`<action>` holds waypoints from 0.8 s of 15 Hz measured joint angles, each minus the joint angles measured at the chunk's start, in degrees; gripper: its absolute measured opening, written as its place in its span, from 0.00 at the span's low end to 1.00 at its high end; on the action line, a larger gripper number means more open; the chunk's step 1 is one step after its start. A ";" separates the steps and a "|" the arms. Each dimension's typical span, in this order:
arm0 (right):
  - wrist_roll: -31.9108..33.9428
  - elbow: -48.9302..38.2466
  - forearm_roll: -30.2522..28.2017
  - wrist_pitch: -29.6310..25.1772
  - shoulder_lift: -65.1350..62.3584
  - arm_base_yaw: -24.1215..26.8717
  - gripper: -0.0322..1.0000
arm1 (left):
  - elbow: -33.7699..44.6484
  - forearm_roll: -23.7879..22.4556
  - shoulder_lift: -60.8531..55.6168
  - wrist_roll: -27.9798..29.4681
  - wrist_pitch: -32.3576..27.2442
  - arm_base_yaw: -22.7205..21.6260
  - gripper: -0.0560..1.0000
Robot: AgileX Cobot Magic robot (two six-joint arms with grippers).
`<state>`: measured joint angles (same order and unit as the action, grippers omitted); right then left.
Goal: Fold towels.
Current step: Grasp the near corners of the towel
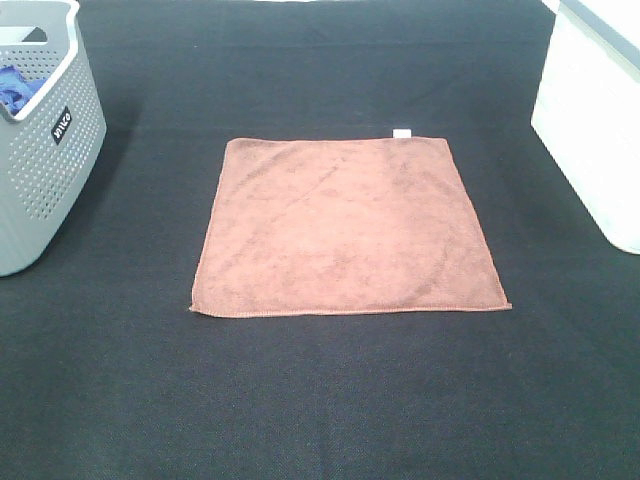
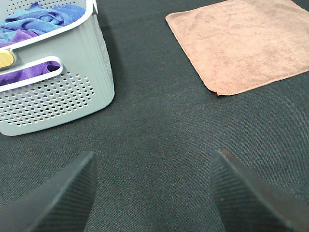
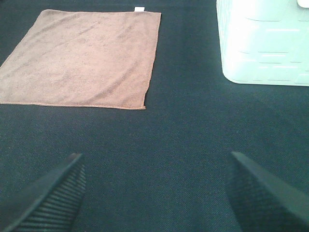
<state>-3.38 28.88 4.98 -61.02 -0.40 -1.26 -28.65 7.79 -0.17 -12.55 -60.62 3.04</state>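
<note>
A reddish-brown square towel (image 1: 345,228) lies flat and unfolded in the middle of the black table, with a small white tag (image 1: 401,132) at its far right corner. It also shows in the left wrist view (image 2: 241,43) and the right wrist view (image 3: 82,58). My left gripper (image 2: 154,188) is open and empty above bare table, short of the towel's near left corner. My right gripper (image 3: 157,191) is open and empty above bare table, short of the towel's near right corner. Neither gripper shows in the high view.
A grey perforated basket (image 1: 40,150) stands at the far left and holds blue and purple cloths (image 2: 34,24). A white bin (image 1: 595,120) stands at the far right; it also shows in the right wrist view (image 3: 263,43).
</note>
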 joint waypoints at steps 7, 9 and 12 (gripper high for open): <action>0.00 0.00 0.00 0.00 0.00 0.00 0.76 | 0.00 0.00 0.00 0.00 0.00 0.00 0.67; 0.00 0.00 0.00 0.00 0.00 0.00 0.76 | 0.00 0.00 0.00 0.00 0.00 0.00 0.67; 0.00 0.00 0.00 0.00 0.00 0.00 0.76 | 0.00 0.00 0.00 0.00 0.00 0.00 0.67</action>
<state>-3.38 28.88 4.98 -61.02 -0.40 -1.26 -28.65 7.79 -0.17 -12.55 -60.62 3.04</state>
